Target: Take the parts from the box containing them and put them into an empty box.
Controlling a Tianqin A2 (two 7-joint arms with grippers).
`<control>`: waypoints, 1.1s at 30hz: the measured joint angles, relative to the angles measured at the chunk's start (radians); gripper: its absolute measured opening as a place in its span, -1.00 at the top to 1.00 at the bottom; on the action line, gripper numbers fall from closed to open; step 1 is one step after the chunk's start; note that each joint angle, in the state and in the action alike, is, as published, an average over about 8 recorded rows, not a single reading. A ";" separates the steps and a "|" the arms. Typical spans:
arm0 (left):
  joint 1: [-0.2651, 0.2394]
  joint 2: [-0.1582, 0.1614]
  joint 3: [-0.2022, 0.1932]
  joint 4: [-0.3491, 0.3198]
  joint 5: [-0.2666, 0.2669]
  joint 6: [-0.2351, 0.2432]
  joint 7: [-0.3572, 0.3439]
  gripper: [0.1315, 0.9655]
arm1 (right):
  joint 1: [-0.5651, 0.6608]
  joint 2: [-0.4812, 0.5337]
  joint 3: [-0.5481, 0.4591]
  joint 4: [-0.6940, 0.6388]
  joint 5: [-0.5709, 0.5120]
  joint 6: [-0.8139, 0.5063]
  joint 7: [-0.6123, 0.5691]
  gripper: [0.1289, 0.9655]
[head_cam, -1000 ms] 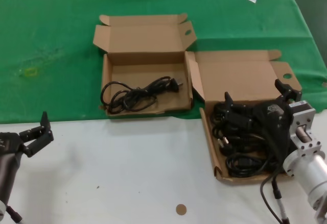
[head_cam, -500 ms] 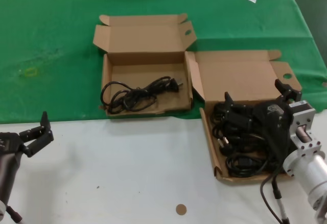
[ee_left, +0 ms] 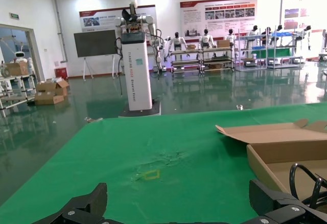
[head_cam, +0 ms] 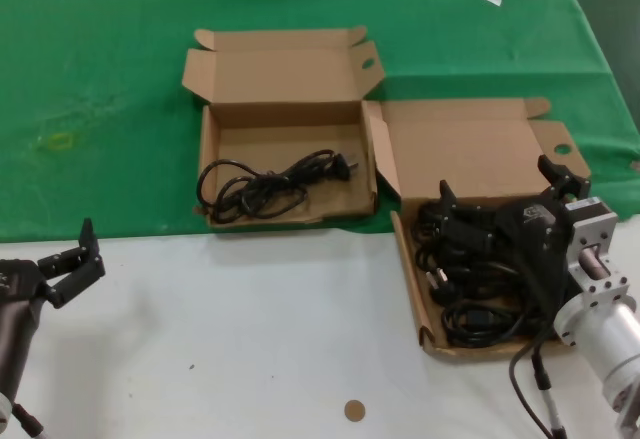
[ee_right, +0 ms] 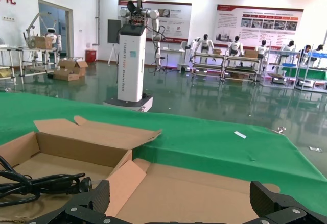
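Head view: right gripper (head_cam: pixel 497 202), jaws spread wide, is hovering over black looped power cords (head_cam: pixel 478 289) in the neat-walled brown cardboard box (head_cam: pixel 470 164); left gripper (head_cam: pixel 72 259), jaws released, is idling over the white table (head_cam: pixel 260 329).

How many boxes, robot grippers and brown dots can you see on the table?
Boxes: 2, the left box and the right box.
Grippers: 2, the left gripper and the right gripper.
Brown dots: 1, the dot.
Total: 5.
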State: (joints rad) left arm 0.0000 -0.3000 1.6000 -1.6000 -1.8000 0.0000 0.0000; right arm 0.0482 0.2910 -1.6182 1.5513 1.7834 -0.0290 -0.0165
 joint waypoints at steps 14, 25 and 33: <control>0.000 0.000 0.000 0.000 0.000 0.000 0.000 -1.00 | 0.000 0.000 0.000 0.000 0.000 0.000 0.000 -1.00; 0.000 0.000 0.000 0.000 0.000 0.000 0.000 -1.00 | 0.000 0.000 0.000 0.000 0.000 0.000 0.000 -1.00; 0.000 0.000 0.000 0.000 0.000 0.000 0.000 -1.00 | 0.000 0.000 0.000 0.000 0.000 0.000 0.000 -1.00</control>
State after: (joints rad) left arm 0.0000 -0.3000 1.6000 -1.6000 -1.8000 0.0000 0.0000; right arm 0.0482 0.2910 -1.6182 1.5513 1.7834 -0.0290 -0.0165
